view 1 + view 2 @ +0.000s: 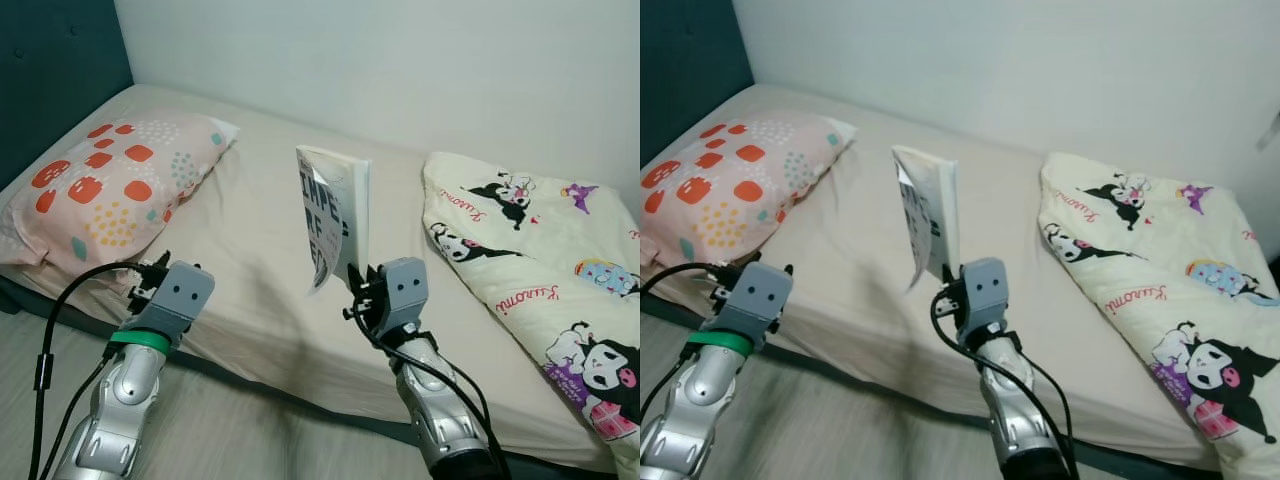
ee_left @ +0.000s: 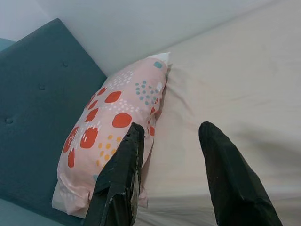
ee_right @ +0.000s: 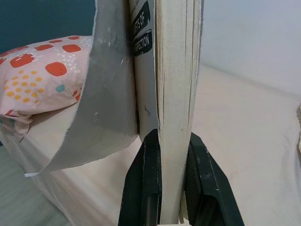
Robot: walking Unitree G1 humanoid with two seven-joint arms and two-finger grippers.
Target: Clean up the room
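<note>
Right end effector (image 1: 358,283) clamped on bottom edge of book (image 1: 335,212), I hold it upright above bed (image 1: 255,250). Paperback looks light, but front cover hangs loose; I judge grip near spine safer. Left end effector (image 2: 169,141) fingers apart, empty, near pillow (image 1: 110,190).

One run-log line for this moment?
right gripper: shut on book, upright above bed | left gripper: open, empty, near pillow
</note>
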